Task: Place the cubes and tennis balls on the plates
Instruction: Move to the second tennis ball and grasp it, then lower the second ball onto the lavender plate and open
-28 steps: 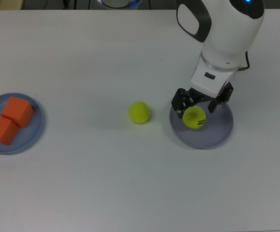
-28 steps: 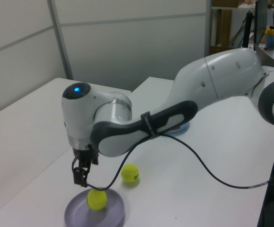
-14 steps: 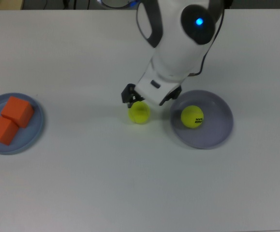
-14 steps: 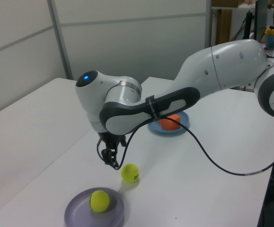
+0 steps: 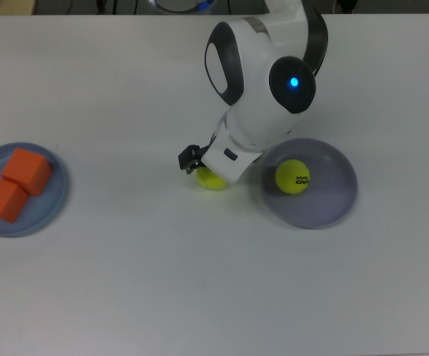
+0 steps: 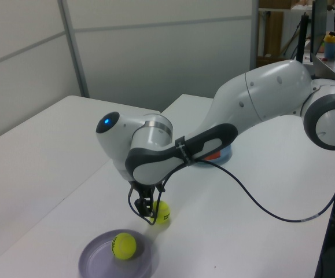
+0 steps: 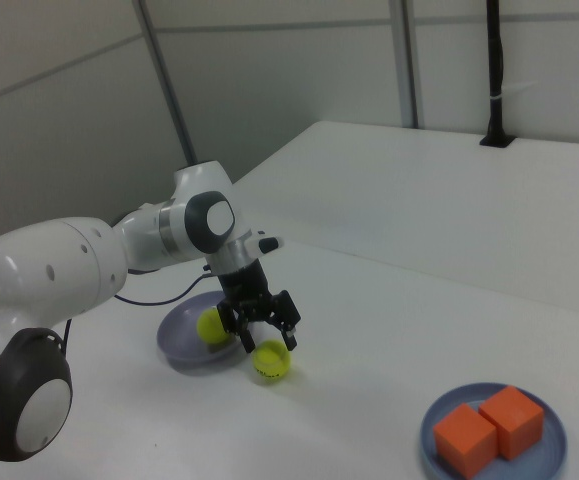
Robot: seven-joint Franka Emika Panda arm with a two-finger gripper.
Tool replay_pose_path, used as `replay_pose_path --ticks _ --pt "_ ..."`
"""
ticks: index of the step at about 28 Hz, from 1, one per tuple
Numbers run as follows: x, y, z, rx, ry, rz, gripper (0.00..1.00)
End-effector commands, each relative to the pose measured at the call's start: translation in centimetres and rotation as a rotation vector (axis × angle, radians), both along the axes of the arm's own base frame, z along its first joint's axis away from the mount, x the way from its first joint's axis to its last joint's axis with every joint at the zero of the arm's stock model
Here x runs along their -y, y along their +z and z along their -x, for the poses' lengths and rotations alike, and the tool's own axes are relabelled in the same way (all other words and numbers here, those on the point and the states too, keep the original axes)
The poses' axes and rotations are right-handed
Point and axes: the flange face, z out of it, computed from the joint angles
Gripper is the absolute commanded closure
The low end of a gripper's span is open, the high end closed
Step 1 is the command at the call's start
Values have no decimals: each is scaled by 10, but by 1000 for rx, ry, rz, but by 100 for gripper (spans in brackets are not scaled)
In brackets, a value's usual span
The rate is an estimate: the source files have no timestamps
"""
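One tennis ball (image 5: 211,181) rests on the table just left of the lavender plate (image 5: 340,199) in the top view. My gripper (image 5: 205,170) is lowered over this ball and stands open, a finger on each side of it (image 7: 270,362). In the right view the gripper (image 7: 262,335) sits just above the ball's top. The second tennis ball (image 5: 293,176) lies on the lavender plate (image 7: 181,347). Both orange cubes (image 5: 27,170) (image 5: 1,198) sit side by side on the light blue plate (image 5: 55,200) at the top view's far left.
The white arm (image 6: 260,98) reaches across the table and hides most of the blue plate (image 6: 224,155) in the left view. A black cable (image 6: 254,202) hangs from the arm near the table top. A black post (image 7: 494,70) stands at the right view's back edge.
The gripper has come down around the loose tennis ball, from above the lavender plate. Earlier it hovered over the lavender plate, above the ball lying there.
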Motion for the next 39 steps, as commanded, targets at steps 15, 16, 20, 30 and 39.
replay_pose_path --ticks 15,16,20,30,39 --pt "2 -9 -5 12 14 21 100" --pt "-1 -2 -8 36 13 6 100" --pt "-32 20 -14 155 59 -82 100" --pt "-107 32 8 269 156 -183 100" --pt "-142 30 30 283 117 -193 0"
